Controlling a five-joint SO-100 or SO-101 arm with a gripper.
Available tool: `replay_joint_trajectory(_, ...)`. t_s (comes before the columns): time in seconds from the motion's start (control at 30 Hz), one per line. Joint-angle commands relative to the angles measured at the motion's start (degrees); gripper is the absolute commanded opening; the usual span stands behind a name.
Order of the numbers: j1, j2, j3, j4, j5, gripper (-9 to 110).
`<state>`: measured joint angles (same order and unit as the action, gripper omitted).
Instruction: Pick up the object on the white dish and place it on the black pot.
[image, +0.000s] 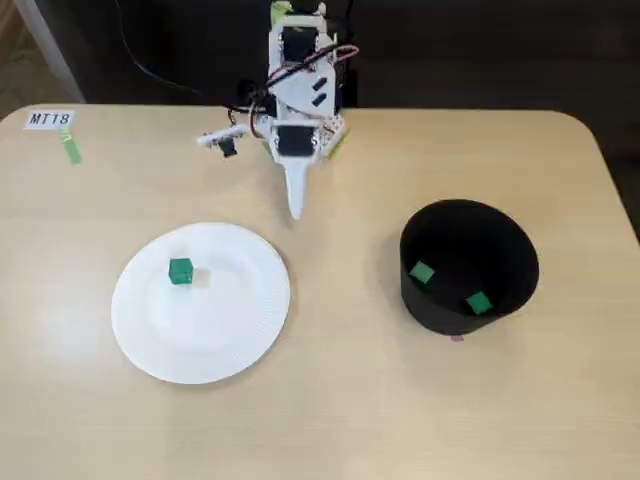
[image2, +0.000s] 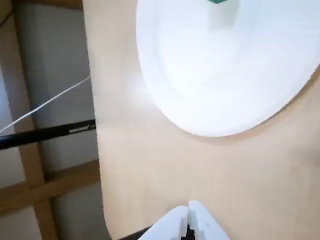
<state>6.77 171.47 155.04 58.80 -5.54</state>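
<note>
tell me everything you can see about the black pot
The black pot is a plain matte cylinder with straight walls and an open top, standing upright on the wooden table at the right of the fixed view, apart from the white plate. Two small green cubes lie inside on its bottom. Nothing else touches it; the hand is clear of it.

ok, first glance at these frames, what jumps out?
The green cube sitting alone on the white paper plate, left of centre in the fixed view. To the right, the black pot already holds two more green cubes. The end effector hangs shut above the table behind the plate.
</note>
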Motion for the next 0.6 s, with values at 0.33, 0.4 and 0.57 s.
replay_joint_trajectory(0.33,16.61,-41.84,-35.42,7.47,-17.4,0)
replay_joint_trajectory(0.4,18.81,-46.23,-37.71,7.65,-19.69,0)
replay_joint_trajectory(0.57,22.06,-57.13,-44.21,8.53,-25.14,0)
